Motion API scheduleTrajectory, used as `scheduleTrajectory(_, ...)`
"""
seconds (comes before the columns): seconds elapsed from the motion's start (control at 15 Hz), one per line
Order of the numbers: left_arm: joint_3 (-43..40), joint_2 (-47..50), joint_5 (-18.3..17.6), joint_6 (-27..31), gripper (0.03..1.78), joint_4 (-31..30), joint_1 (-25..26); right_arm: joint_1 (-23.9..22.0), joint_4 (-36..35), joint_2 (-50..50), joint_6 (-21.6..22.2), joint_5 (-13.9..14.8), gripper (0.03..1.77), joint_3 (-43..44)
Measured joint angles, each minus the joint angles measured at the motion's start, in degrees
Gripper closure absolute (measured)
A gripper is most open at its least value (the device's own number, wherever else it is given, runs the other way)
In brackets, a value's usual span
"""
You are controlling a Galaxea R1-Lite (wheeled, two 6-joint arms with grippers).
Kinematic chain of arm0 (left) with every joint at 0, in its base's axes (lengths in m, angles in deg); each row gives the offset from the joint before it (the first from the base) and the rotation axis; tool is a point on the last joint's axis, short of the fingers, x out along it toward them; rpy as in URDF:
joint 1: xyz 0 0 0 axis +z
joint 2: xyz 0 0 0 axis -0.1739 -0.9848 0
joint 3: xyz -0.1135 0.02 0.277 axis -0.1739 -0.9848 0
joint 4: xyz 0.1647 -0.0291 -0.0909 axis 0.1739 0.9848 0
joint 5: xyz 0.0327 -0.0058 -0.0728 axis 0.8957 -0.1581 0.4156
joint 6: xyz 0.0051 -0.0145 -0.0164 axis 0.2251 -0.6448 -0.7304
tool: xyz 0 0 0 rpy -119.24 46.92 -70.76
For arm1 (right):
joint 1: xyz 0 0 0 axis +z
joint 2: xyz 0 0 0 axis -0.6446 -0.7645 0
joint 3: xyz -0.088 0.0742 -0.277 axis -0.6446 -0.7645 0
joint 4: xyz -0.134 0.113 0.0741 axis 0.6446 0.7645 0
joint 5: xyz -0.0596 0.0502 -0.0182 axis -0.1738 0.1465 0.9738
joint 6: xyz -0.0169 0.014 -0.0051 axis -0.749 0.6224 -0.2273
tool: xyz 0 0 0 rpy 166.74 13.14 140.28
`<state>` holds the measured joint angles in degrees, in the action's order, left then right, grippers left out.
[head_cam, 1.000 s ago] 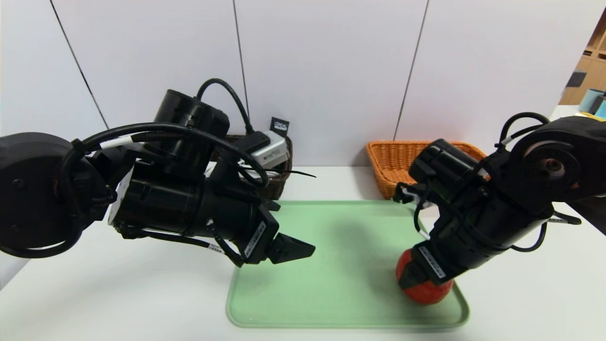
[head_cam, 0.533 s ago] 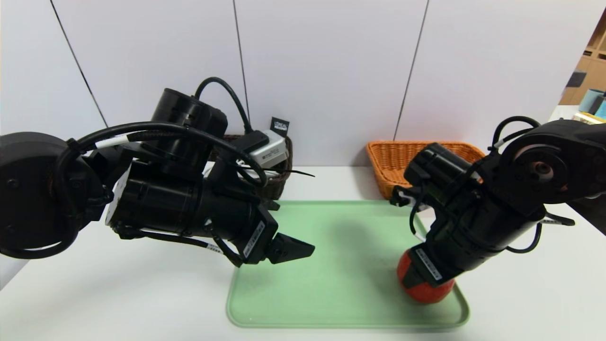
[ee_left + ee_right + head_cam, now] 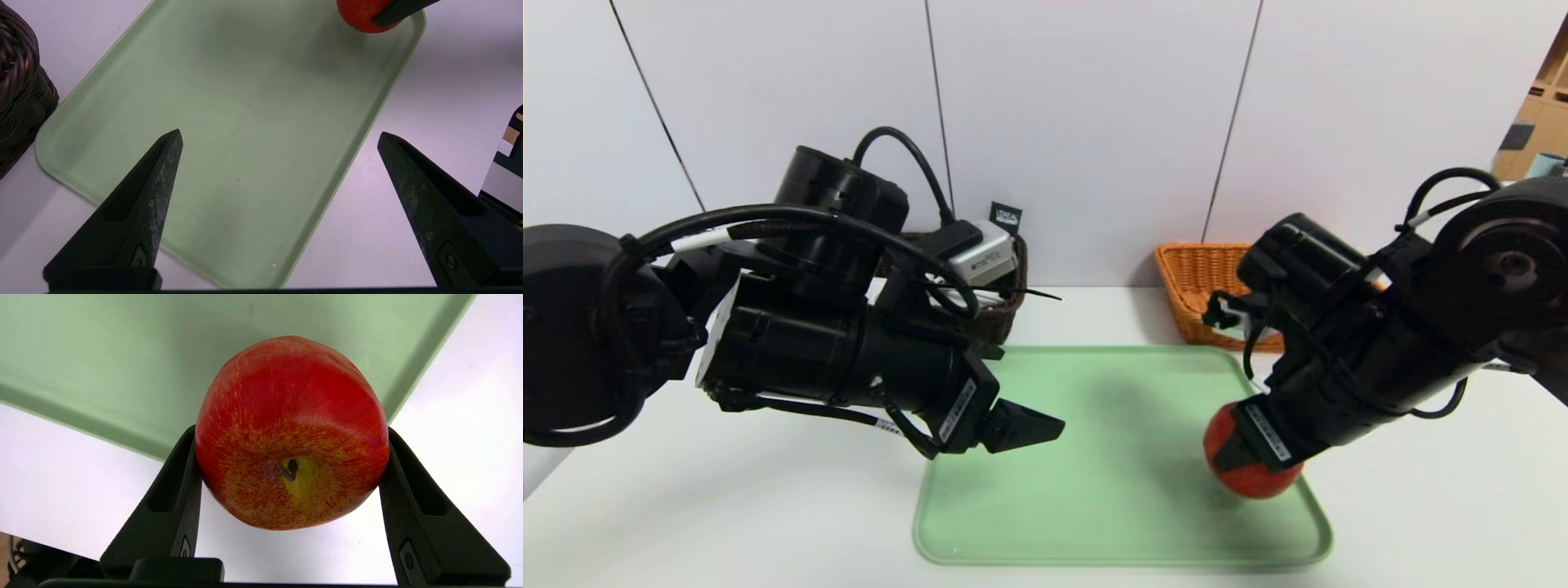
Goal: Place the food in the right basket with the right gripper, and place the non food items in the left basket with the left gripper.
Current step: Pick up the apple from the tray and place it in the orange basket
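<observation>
Right gripper (image 3: 292,435) has the apple (image 3: 292,433) pinched across its sides, off the green tray (image 3: 1111,457), likely for a centred carry to the orange basket (image 3: 1201,278); left gripper (image 3: 280,131) idles spread over tray's left side.

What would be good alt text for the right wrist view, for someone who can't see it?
A red apple with a short stem fills the middle, gripped on both sides by the black fingers of the right gripper. Behind it are a pale green tray and a white table.
</observation>
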<state>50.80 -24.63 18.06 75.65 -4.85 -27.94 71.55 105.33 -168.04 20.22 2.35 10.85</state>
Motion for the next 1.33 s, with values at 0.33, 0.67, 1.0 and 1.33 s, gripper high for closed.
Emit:
scheduleTrajectory(0.33,0.2,0.2,0.0,0.0,0.12,-0.1,0.0,-0.1,-0.5,4.9,0.2,0.0,0.61,3.6)
scheduleTrajectory(0.67,4.6,-0.4,-0.1,0.0,0.12,-2.1,-0.1,-0.5,-4.1,8.6,0.3,1.4,0.61,5.3)
scheduleTrajectory(1.0,8.2,-0.9,-3.6,0.1,0.12,-2.5,-0.3,-1.5,-4.2,9.4,0.3,2.3,0.61,8.6)
scheduleTrajectory(1.33,9.4,-0.9,-3.6,0.1,0.12,-5.9,-0.3,-2.9,-4.0,9.7,0.3,2.3,0.61,11.5)
